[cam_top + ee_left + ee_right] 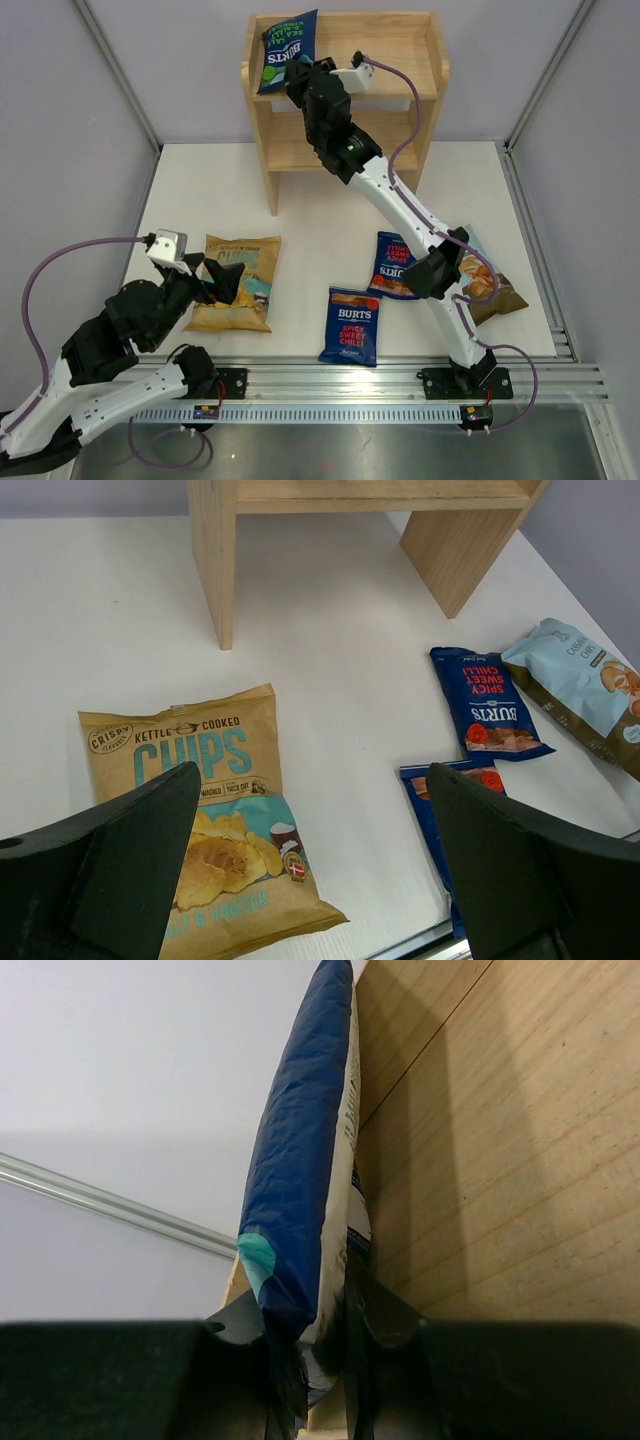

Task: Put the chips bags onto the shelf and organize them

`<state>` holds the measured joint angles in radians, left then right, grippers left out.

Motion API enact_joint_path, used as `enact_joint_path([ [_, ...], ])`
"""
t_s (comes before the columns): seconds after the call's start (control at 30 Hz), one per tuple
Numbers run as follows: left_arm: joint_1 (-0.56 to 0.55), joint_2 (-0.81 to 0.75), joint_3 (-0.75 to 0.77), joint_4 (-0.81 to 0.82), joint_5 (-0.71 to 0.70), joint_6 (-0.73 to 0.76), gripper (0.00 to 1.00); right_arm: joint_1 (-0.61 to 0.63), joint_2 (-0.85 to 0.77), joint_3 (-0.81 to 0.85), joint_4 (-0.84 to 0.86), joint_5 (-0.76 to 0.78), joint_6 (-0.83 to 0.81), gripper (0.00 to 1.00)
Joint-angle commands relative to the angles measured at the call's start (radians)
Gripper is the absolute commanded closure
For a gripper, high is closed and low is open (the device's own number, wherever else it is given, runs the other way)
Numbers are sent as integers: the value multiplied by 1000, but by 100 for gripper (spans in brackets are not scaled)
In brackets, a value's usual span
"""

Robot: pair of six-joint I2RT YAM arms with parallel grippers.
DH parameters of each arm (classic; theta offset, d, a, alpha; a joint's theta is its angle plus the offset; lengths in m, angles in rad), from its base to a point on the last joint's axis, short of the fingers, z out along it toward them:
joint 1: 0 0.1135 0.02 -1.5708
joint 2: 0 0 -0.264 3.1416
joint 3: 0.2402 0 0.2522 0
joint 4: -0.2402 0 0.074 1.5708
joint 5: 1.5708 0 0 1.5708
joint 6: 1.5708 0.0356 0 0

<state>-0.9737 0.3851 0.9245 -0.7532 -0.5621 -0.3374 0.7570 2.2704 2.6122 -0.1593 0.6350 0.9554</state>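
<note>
At the table's far edge, top view: right gripper [296, 72] grips a green-lettered Burts bag [288, 42] on the top tier of the shelf [400, 45], left end. Toward the near-left corner, left gripper [228, 284] hangs over the Kettle Cooked CHIPS bag [248, 262]. Left wrist view: jaws wide apart. Right wrist view: jaws closed on the bag's lower edge.

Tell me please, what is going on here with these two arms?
The right claw is shut on a dark-blue Burts bag, holding it upright at the left end of the wooden shelf, on its top tier. The left claw is open and hovers above the tan CHIPS bag lying on the table. A second Burts bag, a third Burts bag and a light-blue-and-brown bag lie flat on the table, not yet shelved.
</note>
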Motion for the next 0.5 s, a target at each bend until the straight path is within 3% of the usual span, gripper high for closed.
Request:
enact_joint_path([
  [0.0,0,-14,-7,45,-27,11,1,8,28,69,24,5,-43,79],
  [0.17,1,-14,-7,43,-22,11,1,8,9,66,-3,-23,-110,63],
  [0.4,1,-9,-6,45,-9,15,1,7,-12,82,-48,-47,-325,39],
  [0.47,1,-8,-6,45,-1,15,1,7,-21,74,-57,-47,-392,37],
])
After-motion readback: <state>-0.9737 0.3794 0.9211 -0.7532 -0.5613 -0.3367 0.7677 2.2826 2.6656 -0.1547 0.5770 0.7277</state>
